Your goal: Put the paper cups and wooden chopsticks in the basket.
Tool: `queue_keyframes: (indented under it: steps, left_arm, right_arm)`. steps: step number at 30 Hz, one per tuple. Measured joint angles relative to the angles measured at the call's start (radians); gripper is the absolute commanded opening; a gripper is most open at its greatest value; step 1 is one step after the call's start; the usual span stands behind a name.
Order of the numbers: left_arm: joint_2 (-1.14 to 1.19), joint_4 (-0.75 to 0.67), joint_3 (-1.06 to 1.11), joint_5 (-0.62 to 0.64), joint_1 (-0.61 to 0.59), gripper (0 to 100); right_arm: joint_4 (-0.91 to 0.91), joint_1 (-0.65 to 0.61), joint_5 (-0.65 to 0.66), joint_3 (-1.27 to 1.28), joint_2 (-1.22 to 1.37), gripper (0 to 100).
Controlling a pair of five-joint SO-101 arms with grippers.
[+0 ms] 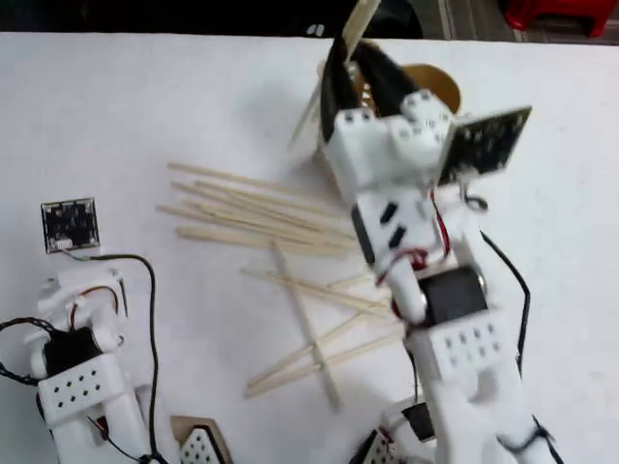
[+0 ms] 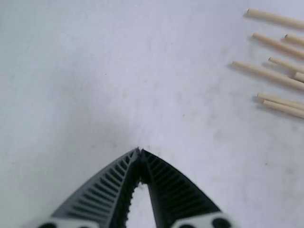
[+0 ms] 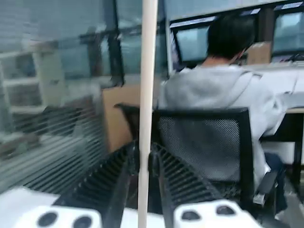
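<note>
Right gripper (image 3: 144, 151) is clamping one pale straight wooden chopstick (image 3: 148, 57), with both ribbed black fingers pressing on it from either side. The stick is running up through the jaws and sticking out well past the fingertips, and in the high view it is tilting over the far part of the flat white table (image 1: 145, 116). Directly under and behind this gripper a brown round container (image 1: 435, 85) is sitting, mostly hidden by the arm; cannot tell whether it is a cup or the basket. The held stick's lower end is hanging just beside the container's rim, contact unclear. The loose pile of pale wooden chopsticks (image 1: 280, 224) is lying flat on the table behind the right gripper, alongside its white arm. Most are fanning out roughly parallel and a few more are crossing each other closer to the arm's base. Left gripper (image 2: 140, 151) is sitting with its jaws together, black ribbed tips touching and nothing between them, hovering low over bare table. The blunt ends of several pile sticks are lying ahead of the left gripper and off to one side, apart from its tips and not touching them.
</note>
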Motion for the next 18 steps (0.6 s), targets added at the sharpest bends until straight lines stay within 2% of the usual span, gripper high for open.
queue_keyframes:
  steps: [5,12,18]
  left_arm:
    - [0.000,0.000,0.000,0.000,0.000,3]
    - [0.000,0.000,0.000,0.000,0.000,3]
    - [0.000,0.000,0.000,0.000,0.000,3]
  right_arm:
    - [-0.077,0.057,0.000,-0.127,0.207,1.7]
    - [-0.080,0.149,0.000,-0.374,0.445,1.7]
    - [-0.080,0.180,0.000,-0.471,0.600,1.7]
